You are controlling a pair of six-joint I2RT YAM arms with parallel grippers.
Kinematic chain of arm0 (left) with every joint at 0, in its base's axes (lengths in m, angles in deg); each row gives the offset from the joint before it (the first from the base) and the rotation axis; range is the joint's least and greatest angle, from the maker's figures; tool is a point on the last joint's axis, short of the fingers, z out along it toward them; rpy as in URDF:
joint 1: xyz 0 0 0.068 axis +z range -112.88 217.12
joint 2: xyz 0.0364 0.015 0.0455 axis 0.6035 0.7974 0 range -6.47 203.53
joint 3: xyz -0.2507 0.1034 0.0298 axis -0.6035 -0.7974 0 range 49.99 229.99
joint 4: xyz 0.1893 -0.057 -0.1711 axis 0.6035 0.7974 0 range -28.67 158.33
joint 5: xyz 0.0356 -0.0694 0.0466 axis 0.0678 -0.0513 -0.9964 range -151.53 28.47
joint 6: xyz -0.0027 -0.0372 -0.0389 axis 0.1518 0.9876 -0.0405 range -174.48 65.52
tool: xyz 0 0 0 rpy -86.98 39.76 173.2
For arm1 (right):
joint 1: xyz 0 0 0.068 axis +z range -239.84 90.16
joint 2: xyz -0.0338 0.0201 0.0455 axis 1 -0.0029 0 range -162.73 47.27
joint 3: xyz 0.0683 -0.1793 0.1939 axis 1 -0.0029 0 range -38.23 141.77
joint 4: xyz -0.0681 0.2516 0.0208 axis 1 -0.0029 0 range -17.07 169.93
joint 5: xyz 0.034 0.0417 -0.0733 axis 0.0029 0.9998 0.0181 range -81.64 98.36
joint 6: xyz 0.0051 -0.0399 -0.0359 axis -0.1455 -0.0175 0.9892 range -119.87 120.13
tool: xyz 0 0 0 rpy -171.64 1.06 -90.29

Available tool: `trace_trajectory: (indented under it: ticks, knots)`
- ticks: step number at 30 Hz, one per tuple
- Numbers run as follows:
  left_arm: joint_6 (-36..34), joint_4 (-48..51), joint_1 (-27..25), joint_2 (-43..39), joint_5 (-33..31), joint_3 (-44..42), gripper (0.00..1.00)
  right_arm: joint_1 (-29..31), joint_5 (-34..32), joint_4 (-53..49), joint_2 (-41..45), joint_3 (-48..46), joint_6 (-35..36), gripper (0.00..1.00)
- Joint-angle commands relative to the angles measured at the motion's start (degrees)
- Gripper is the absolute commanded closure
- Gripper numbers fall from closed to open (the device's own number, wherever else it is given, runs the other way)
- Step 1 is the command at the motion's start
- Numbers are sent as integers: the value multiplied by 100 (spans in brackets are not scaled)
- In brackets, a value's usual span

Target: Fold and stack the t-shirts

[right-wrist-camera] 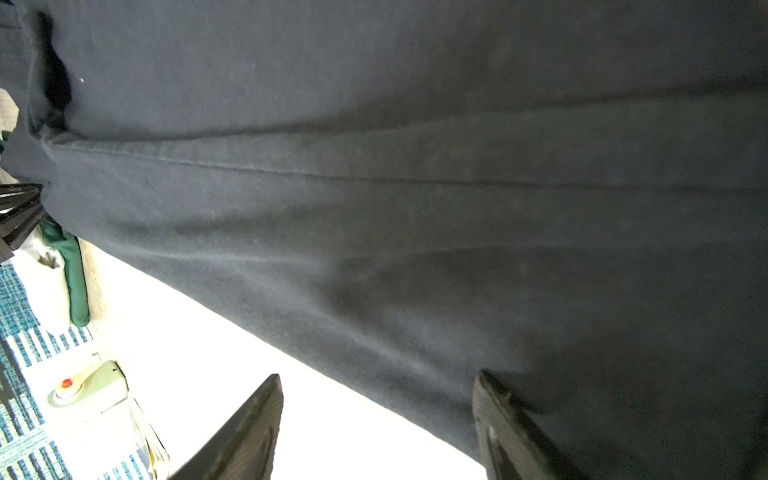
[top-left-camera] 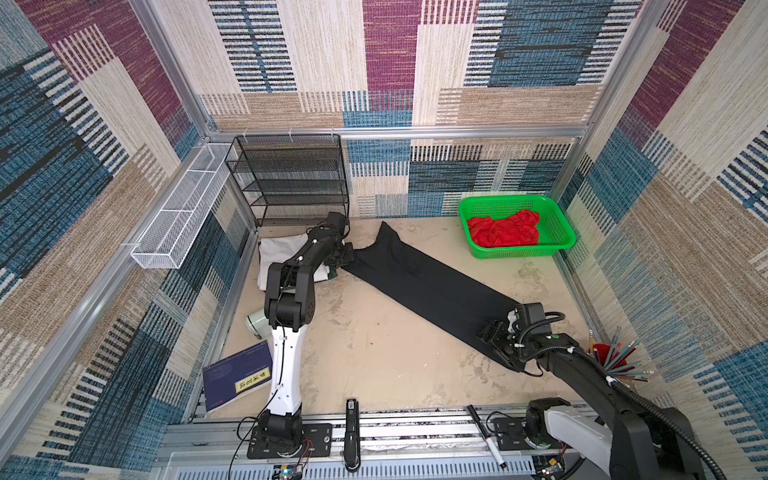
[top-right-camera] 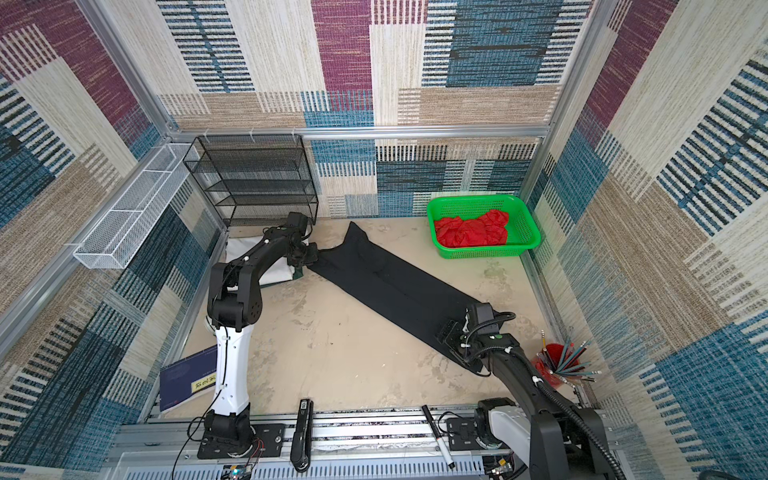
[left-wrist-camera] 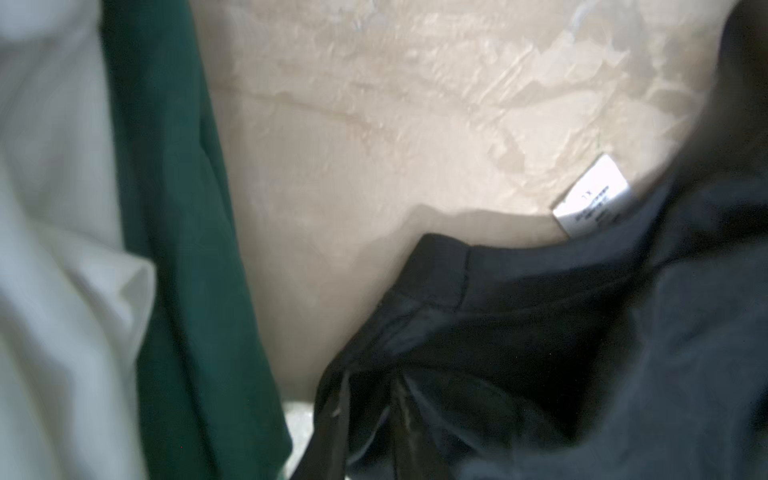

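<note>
The black t-shirt (top-left-camera: 424, 286) (top-right-camera: 390, 282) lies as a long narrow strip, slanting from the back middle to the front right. My left gripper (top-left-camera: 345, 259) (top-right-camera: 311, 255) sits at its collar end, shut on bunched black cloth (left-wrist-camera: 436, 332) beside the neck label (left-wrist-camera: 594, 195). My right gripper (top-left-camera: 494, 345) (right-wrist-camera: 378, 399) stands open at the strip's near end, one finger over bare table, the other on the cloth (right-wrist-camera: 415, 208). A white t-shirt (top-left-camera: 282, 249) (left-wrist-camera: 54, 291) lies folded on a dark green t-shirt (top-left-camera: 333, 272) (left-wrist-camera: 183, 249) under the left arm. The red t-shirt (top-left-camera: 503, 230) (top-right-camera: 471, 230) is crumpled in a basket.
The green basket (top-left-camera: 511, 200) stands at the back right. A black mesh shelf (top-left-camera: 291, 178) and white wire tray (top-left-camera: 178, 216) line the back left. A blue book (top-left-camera: 237, 378), a pale green object (top-left-camera: 255, 324) and a red pencil cup (top-left-camera: 602, 353) sit near the front corners.
</note>
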Motion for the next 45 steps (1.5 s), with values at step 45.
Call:
trace_trajectory:
  ticks: [45]
  knots:
    - [-189, 1182, -1065, 1730, 304, 2847, 60, 1331, 1111, 422, -1518, 779, 306, 24]
